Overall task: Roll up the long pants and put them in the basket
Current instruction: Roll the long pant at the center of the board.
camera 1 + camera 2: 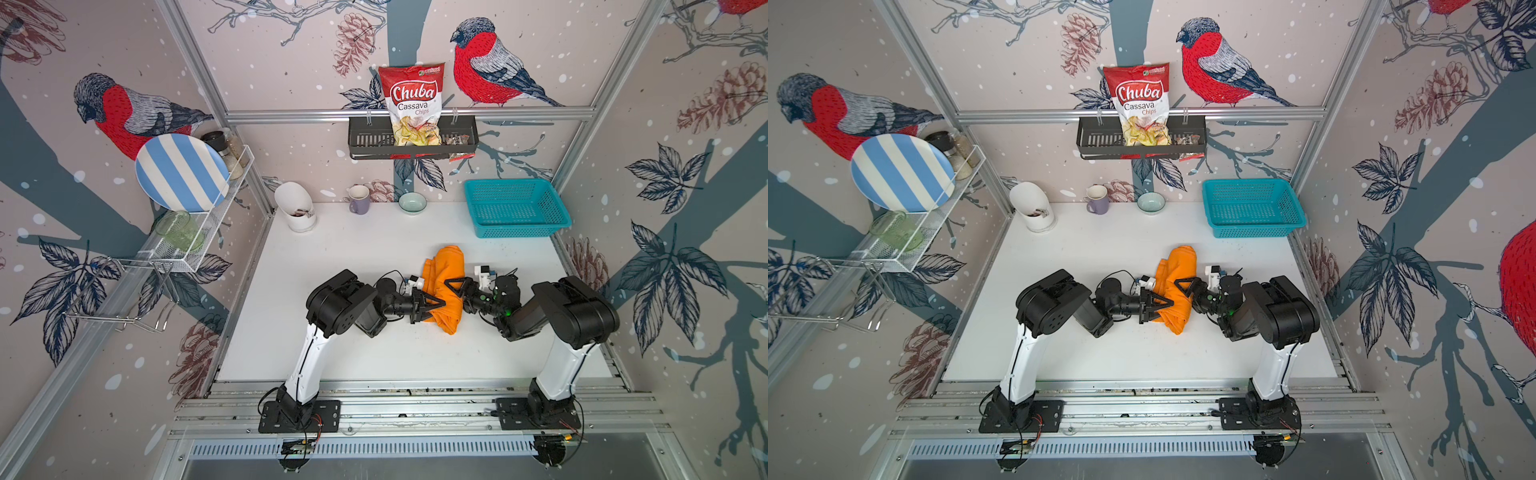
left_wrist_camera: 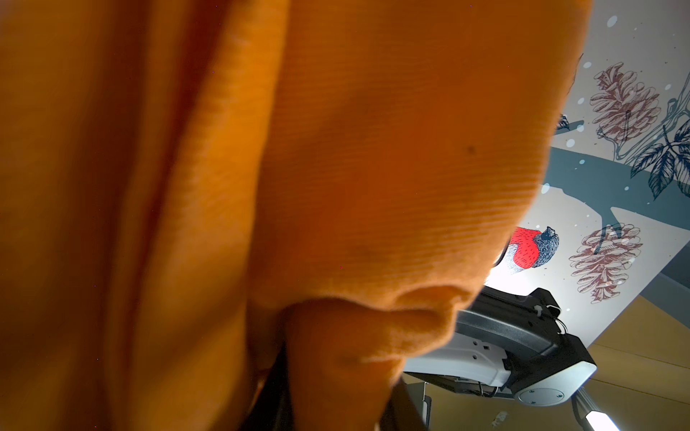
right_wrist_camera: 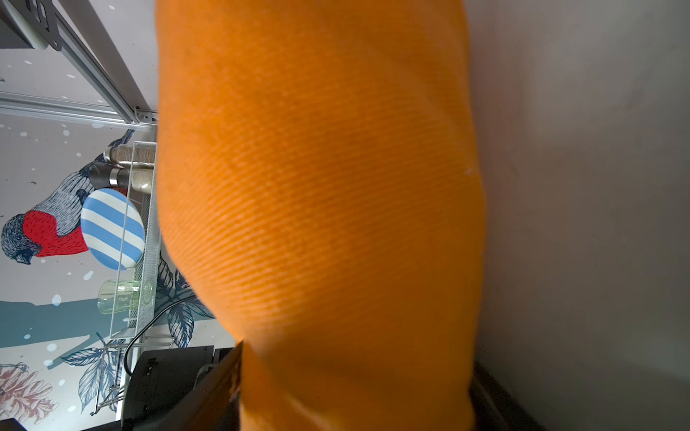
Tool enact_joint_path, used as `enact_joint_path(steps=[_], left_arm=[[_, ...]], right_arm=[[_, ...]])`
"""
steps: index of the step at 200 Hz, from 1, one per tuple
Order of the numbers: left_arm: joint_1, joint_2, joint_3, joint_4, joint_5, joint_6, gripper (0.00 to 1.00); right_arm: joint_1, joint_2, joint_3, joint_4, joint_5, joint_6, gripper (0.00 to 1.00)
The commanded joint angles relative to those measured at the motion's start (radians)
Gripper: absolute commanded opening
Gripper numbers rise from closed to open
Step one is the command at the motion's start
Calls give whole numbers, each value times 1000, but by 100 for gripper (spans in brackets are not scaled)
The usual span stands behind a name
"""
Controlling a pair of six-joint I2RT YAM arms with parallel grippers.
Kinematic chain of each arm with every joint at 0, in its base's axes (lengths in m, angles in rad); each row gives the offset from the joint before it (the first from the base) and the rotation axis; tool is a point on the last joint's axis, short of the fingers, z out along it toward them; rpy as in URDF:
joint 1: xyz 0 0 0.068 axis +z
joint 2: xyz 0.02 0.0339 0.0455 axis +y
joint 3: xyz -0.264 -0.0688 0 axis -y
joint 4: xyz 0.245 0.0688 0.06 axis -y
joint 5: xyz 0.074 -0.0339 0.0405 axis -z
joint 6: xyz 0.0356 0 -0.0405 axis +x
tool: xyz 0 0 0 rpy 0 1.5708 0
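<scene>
The long pants (image 1: 448, 274) lie as a bunched orange roll in the middle of the white table (image 1: 353, 345), seen in both top views (image 1: 1179, 270). My left gripper (image 1: 438, 306) comes at the roll from its left side and is shut on a fold of orange cloth (image 2: 336, 354); dark fingers (image 2: 274, 395) flank that fold. My right gripper (image 1: 449, 285) reaches in from the opposite side. Its fingers (image 3: 229, 373) straddle the thick orange bundle (image 3: 317, 205) and are closing around it. Cloth fills most of both wrist views.
A teal basket (image 1: 523, 230) stands at the back right. A purple mug (image 1: 359, 200), a small bowl (image 1: 412, 203) and a white container (image 1: 296, 208) line the back edge. A wire rack with a striped plate (image 1: 180, 172) hangs left, a chips bag (image 1: 411, 99) on a rear shelf.
</scene>
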Motion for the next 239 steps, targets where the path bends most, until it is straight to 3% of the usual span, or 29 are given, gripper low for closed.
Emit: enact_joint_path(steps=[1,6,14,31,48,81,135,206,239], left_arm=[[7,-28,-8,-88,90,72,40],[11,-45,-16,-133,84,104,44],[19,-83,-17,-250,76,188,50],[28,-202,40,-690,23,494,66],[28,-313,162,-1211,-129,847,72],[55,-415,225,-1503,-349,1040,74],[121,-456,210,-1558,-470,1099,73],[159,-477,155,-1447,-395,1059,73],[149,-476,87,-1261,-273,980,73]], right_arm=[[14,7,14,-9,-61,11,42],[12,7,20,-27,-64,6,31],[13,1,35,-77,-62,-16,24],[22,-35,81,-276,-28,-103,21],[36,-95,152,-556,50,-234,21],[58,-187,298,-1007,242,-431,22],[135,-183,513,-1424,503,-588,23],[295,-86,780,-1862,1003,-638,28],[303,-71,796,-1873,980,-622,33]])
